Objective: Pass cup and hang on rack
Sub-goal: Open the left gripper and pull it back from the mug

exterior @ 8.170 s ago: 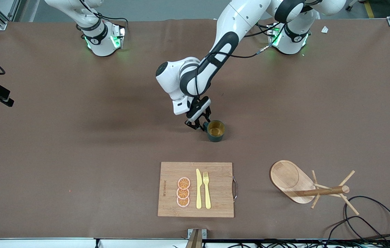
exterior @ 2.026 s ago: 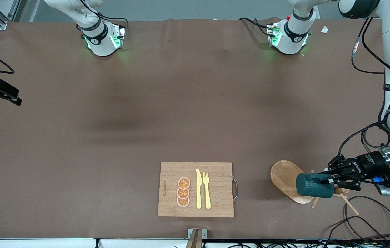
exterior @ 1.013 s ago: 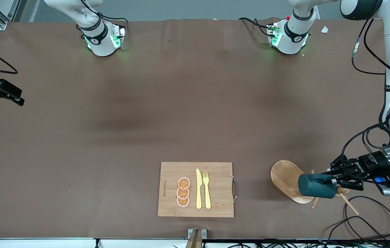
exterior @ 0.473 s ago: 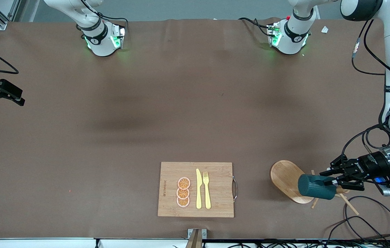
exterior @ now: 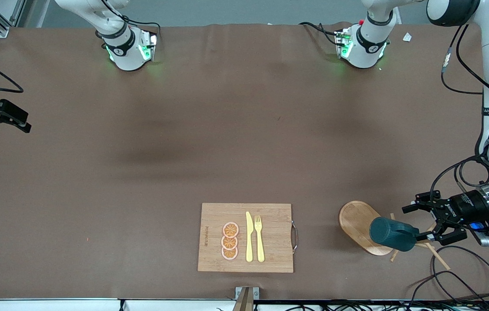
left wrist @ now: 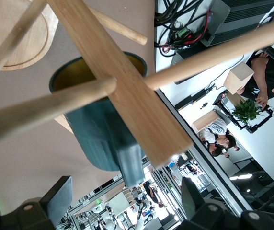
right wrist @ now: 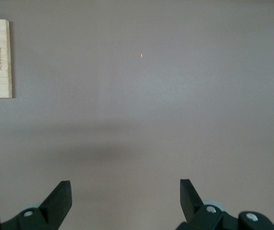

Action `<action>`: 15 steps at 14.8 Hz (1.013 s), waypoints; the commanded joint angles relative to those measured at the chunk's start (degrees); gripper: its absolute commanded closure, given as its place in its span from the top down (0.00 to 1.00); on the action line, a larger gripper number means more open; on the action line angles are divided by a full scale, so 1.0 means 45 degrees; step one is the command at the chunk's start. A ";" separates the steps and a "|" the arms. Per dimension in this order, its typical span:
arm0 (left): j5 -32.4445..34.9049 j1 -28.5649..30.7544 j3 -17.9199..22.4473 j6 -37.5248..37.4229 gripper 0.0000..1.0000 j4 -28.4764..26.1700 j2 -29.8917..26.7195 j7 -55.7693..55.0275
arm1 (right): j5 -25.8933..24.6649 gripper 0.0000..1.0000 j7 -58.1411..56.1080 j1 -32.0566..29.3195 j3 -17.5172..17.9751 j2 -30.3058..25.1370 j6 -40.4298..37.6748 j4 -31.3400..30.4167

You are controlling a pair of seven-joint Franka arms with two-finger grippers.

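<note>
The cup (exterior: 392, 233) hung on its side on the rack (exterior: 363, 226), close to the table's near edge at the left arm's end, its long axis lying along that edge with its closed bottom pointing toward the right arm's end and its mouth toward the rack's post. In the left wrist view a peg (left wrist: 46, 108) crossed the yellow-lined mouth of the cup (left wrist: 101, 139), and the cup seemed to be carried by the rack, though exactly where the handle caught could not be made out. The left gripper (exterior: 428, 222) stood just beside the cup, over the pegs on the side toward the table's end, its fingers spread wide and clear of the cup; the coming move was probably a pull-back up and away from the near edge, toward its own end of the table. Near the middle of the near edge lay a cutting board (exterior: 245, 237). Farther off, at the table's other end, the right gripper (exterior: 0, 116) waited above bare table, its fingers apart and holding nothing.
</note>
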 commanded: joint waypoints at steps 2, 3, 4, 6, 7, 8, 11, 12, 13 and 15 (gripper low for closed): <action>0.0756 -0.0143 -0.0022 -0.0240 1.00 -0.0049 -0.0839 0.0018 | -0.0225 1.00 0.0267 0.0084 0.0008 -0.0136 -0.0034 -0.0083; 0.1323 -0.0299 -0.0023 -0.0259 1.00 -0.0049 -0.1035 -0.0079 | -0.0225 1.00 0.0248 0.0083 0.0008 -0.0136 -0.0034 -0.0064; 0.1928 -0.0474 -0.0023 -0.0259 1.00 -0.0049 -0.1288 -0.0158 | -0.0225 1.00 0.0267 0.0083 0.0008 -0.0136 -0.0034 -0.0045; 0.3159 -0.0787 -0.0023 -0.0279 1.00 -0.0049 -0.1854 -0.0392 | -0.0225 1.00 0.0267 0.0103 0.0008 -0.0136 -0.0073 -0.0025; 0.3744 -0.0924 -0.0023 -0.0356 1.00 -0.0049 -0.2089 -0.0412 | -0.0225 1.00 0.0267 0.0103 0.0008 -0.0136 -0.0034 -0.0025; 0.4272 -0.1099 -0.0023 -0.0512 1.00 -0.0049 -0.2304 -0.0412 | -0.0225 1.00 0.0267 0.0103 0.0008 -0.0136 -0.0014 -0.0025; 0.6380 -0.1782 -0.0023 -0.0766 1.00 -0.0049 -0.2988 -0.0412 | -0.0225 1.00 0.0267 0.0103 0.0008 -0.0136 -0.0014 -0.0005; 0.7141 -0.2017 -0.0023 -0.0922 1.00 -0.0069 -0.3241 -0.0412 | -0.0225 1.00 0.0267 0.0103 0.0008 -0.0136 -0.0014 -0.0025; 0.8038 -0.2251 -0.0023 -0.1136 1.00 -0.0069 -0.3456 -0.0374 | -0.0225 1.00 0.0267 0.0103 0.0008 -0.0136 -0.0014 -0.0025; 0.9505 -0.2720 -0.0023 -0.1527 1.00 -0.0049 -0.3925 -0.0296 | -0.0225 1.00 0.0267 0.0103 0.0008 -0.0136 0.0025 -0.0025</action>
